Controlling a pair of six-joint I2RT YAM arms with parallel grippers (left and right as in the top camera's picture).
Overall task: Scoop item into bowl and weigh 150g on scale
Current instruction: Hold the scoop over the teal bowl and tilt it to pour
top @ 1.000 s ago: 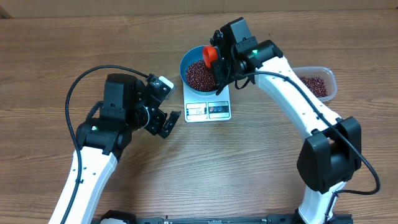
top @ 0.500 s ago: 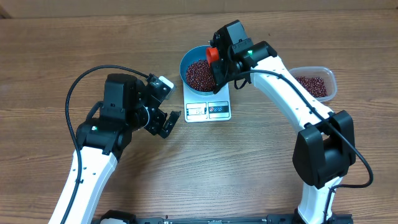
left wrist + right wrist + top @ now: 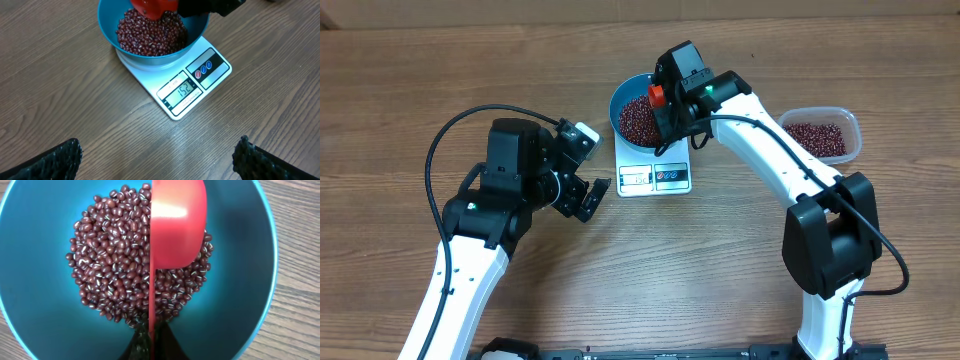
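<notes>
Beans [image 3: 115, 275] sit heaped in the teal bowl [image 3: 30, 310], which stands on the scale [image 3: 220, 62] mid-bench [image 3: 420, 80]. Right hand [image 3: 150, 337] is pinching the handle of the red scoop [image 3: 177, 225], tipped on edge just over the heap. Left hand [image 3: 155, 162] hangs spread, nothing in it, near the scale. Display [image 3: 181, 91] looks a hair over target, tho digits are small. Risks, imo: scoop pressing on beans or rim would fake the reading, a stray bean dropping adds more, and a clumsy pull-out could nudge the bowl off-centre.
</notes>
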